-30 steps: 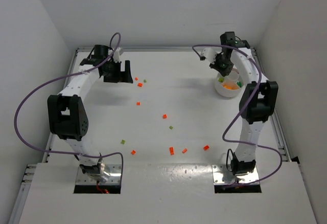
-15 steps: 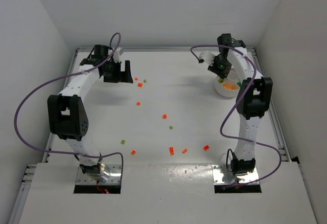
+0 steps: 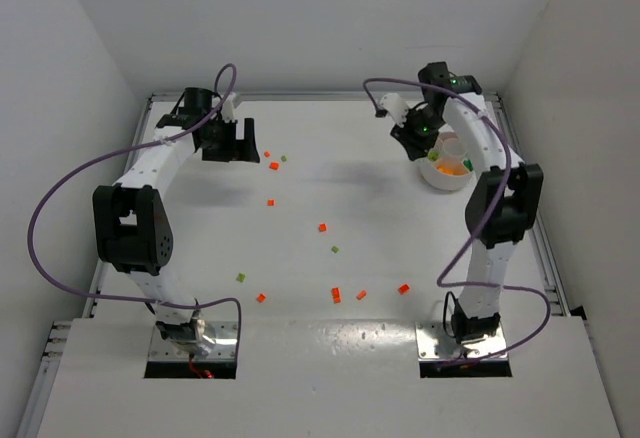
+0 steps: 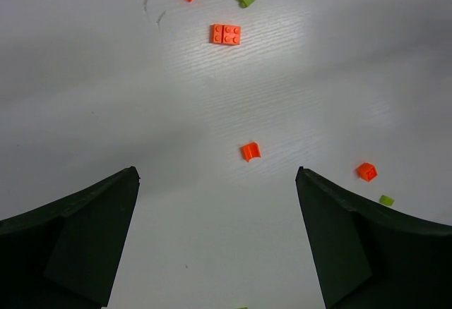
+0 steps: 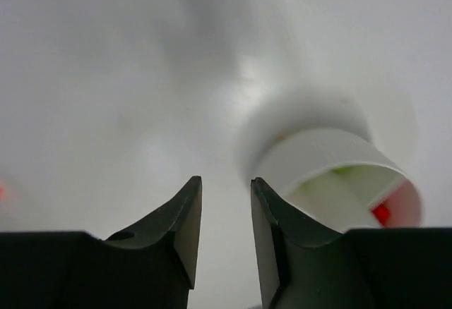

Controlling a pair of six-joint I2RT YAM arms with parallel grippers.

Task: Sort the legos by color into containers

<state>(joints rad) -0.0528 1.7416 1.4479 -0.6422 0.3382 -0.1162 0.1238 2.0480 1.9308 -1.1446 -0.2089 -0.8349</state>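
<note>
Pick phase, probably: left end effector [image 4: 215, 173] wide, empty; orange brick [image 4: 250, 152] at 12 o'clock, likely next, needs descent, pinch. right end effector [image 5: 226, 180] narrow, empty; dish [image 5: 318, 155] at 2 o'clock.

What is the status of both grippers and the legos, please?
Left gripper wide open, empty, loose legos ahead. Right gripper slightly open, empty, beside the white dish. Dish partly filled. Nothing blocks either.

Left jaws wide, right jaws narrow.
</note>
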